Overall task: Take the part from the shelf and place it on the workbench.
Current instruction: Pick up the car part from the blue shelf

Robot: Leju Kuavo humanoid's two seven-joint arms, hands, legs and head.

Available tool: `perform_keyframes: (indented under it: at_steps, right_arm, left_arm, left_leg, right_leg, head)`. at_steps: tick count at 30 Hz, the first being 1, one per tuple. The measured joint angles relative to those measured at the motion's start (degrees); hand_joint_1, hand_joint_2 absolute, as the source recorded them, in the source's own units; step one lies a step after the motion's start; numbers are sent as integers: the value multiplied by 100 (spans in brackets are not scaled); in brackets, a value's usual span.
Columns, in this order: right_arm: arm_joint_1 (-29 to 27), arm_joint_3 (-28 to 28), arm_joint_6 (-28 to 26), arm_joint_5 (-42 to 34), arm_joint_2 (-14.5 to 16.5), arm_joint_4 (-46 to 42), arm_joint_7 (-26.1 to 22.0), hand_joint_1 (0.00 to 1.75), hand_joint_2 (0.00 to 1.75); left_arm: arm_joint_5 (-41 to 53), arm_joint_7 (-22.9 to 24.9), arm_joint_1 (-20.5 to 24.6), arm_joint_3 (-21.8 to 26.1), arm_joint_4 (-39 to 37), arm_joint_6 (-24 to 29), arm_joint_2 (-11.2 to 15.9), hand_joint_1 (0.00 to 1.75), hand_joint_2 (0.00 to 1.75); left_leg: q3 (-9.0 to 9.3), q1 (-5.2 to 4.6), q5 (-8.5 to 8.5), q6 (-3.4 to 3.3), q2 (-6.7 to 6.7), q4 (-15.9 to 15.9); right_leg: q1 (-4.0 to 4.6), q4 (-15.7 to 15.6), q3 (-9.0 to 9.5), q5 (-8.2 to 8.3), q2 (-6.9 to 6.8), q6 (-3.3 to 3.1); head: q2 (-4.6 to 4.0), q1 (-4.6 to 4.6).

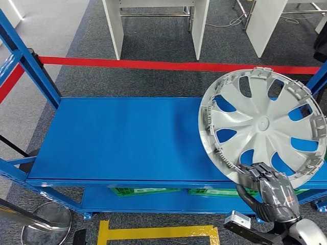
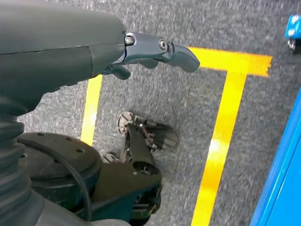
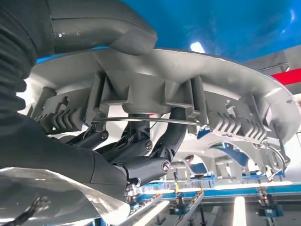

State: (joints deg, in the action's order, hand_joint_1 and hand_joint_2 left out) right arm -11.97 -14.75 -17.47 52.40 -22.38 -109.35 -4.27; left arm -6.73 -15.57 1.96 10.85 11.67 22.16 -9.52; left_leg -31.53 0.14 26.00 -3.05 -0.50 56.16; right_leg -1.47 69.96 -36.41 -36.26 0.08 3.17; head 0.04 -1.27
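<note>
One silver hubcap point(image 1: 262, 125) sits tilted at the blue shelf's point(image 1: 115, 138) right end, its near rim gripped by the right hand point(image 1: 266, 178), while the left hand point(image 2: 156, 49) hangs open over carpet.

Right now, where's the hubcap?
Head view: the silver hubcap is at the blue shelf's right end, tilted, its near rim gripped by the right hand.

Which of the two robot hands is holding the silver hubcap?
The right hand: its fingers grip the hubcap rim. The left hand hangs empty above the floor.
</note>
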Motion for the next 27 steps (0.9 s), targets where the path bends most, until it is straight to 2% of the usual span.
perform_keyframes:
  at_steps: [1,2,3,4,5,6,7,8,9,11,12,13,15,16,17,18,21,22,23,25,26,27]
  right_arm:
    - [-3,-5,-2,-12,0,1,-7,175,175]
    - [-6,-11,-1,-32,0,1,-12,175,175]
    - [-8,-17,1,-59,0,2,-16,175,175]
    - [-6,-22,2,-89,0,3,-22,175,175]
    - [-3,-28,5,-118,2,8,-29,175,175]
    - [-2,-31,8,-142,3,11,-38,175,175]
    - [-3,-34,10,-162,4,15,-47,175,175]
    - [-8,-42,11,-178,6,18,-55,175,175]
    - [-18,-47,12,-193,6,17,-60,175,175]
    - [-39,-56,11,-220,8,20,-55,175,175]
    - [-58,-55,10,-234,7,20,-50,175,175]
    - [-79,-51,8,-246,7,20,-44,175,175]
    - [-120,-46,5,-274,7,17,-40,175,175]
    - [-134,-44,4,-286,7,17,-38,175,175]
    - [-145,-42,4,-296,7,17,-38,175,175]
    - [-155,-38,3,-302,7,17,-37,175,175]
    - [-177,-26,3,-314,7,17,-28,175,175]
    - [-182,-24,2,-322,7,16,-20,175,175]
    - [-187,-22,2,-333,7,16,-13,175,175]
    - [-204,-17,0,-363,3,15,4,175,175]
    - [-218,-12,0,-381,-1,16,9,175,175]
    - [-230,-4,0,-398,-7,16,13,175,175]
  left_arm:
    - [4,8,-1,4,0,-9,0,0,175]
    - [7,16,-1,14,0,-17,0,0,175]
    - [7,25,0,26,0,-26,-1,0,175]
    - [7,35,2,38,0,-33,1,0,175]
    - [7,45,3,51,0,-38,15,0,175]
    - [9,55,2,62,0,-41,22,0,175]
    - [13,63,2,73,0,-42,34,0,175]
    - [17,69,2,83,0,-41,45,0,175]
    - [22,72,-1,89,0,-41,44,0,175]
    - [34,78,-6,94,0,-40,54,0,175]
    - [44,80,-9,95,0,-40,57,0,175]
    - [55,81,-8,96,0,-39,57,0,175]
    - [69,82,-4,96,0,-39,57,0,175]
    - [72,82,-2,96,0,-39,57,0,175]
    - [73,82,-1,96,0,-39,56,0,175]
    - [73,82,0,96,0,-39,55,0,175]
    - [79,80,15,96,0,-36,76,0,175]
    - [84,80,22,97,0,-31,82,0,175]
    - [93,80,28,97,0,-27,86,0,175]
    - [115,84,32,98,0,-22,69,0,175]
    - [126,90,37,98,0,-24,66,0,175]
    - [132,95,42,99,0,-27,63,0,175]
  left_leg:
    - [-23,10,-4,8,-3,19]
    - [-47,27,-8,23,-5,43]
    - [-73,56,-6,49,-6,79]
    - [-106,90,5,88,-5,133]
    - [-152,100,18,144,3,193]
    - [-199,101,31,197,11,262]
    - [-248,84,36,244,21,328]
    - [-291,59,27,281,33,370]
    - [-323,53,13,305,37,398]
    - [-403,66,89,357,40,480]
    - [-472,74,247,374,39,636]
    - [-567,80,473,385,38,907]
    - [-782,75,953,370,36,1663]
    - [-829,67,1080,346,37,1941]
    - [-788,52,1100,304,38,2036]
    - [-637,23,1011,239,39,1889]
    - [99,-122,651,-55,54,740]
    - [236,-164,593,-100,56,485]
    - [282,-193,570,-113,57,364]
    - [246,-206,445,-70,52,251]
    - [229,-188,366,-62,41,174]
    - [194,-166,273,-55,31,93]
  right_leg:
    - [-20,216,-74,-45,-2,37]
    - [-46,226,-53,24,-6,78]
    - [-80,12,74,191,-13,125]
    - [-119,-357,268,372,-22,185]
    - [-137,-696,470,478,-26,240]
    - [-147,-919,594,540,-17,246]
    - [-152,-1016,638,523,-7,217]
    - [-146,-985,617,496,9,155]
    - [-154,-942,553,509,18,79]
    - [-157,-894,454,531,9,-13]
    - [-150,-883,406,559,0,-53]
    - [-136,-880,360,591,-7,-96]
    - [-84,-875,271,661,-23,-174]
    - [-49,-873,227,694,-27,-201]
    - [-11,-873,187,728,-29,-221]
    - [29,-874,149,762,-26,-233]
    - [97,-879,63,866,-17,-258]
    - [92,-889,48,904,-21,-247]
    - [76,-908,39,947,-27,-226]
    - [67,-966,34,1048,-25,-162]
    - [73,-978,4,1040,-12,-132]
    - [85,-922,-55,929,2,-100]
  head:
    - [0,-1]
    - [0,-2]
    - [0,-2]
    - [0,0]
    - [0,20]
    - [1,44]
    - [1,55]
    - [1,56]
    - [1,39]
    - [0,1]
    - [0,-15]
    - [0,-32]
    - [0,-63]
    - [0,-69]
    - [0,-73]
    - [0,-71]
    - [0,-61]
    - [0,-60]
    - [0,-60]
    - [0,-66]
    - [0,-66]
    - [0,-59]
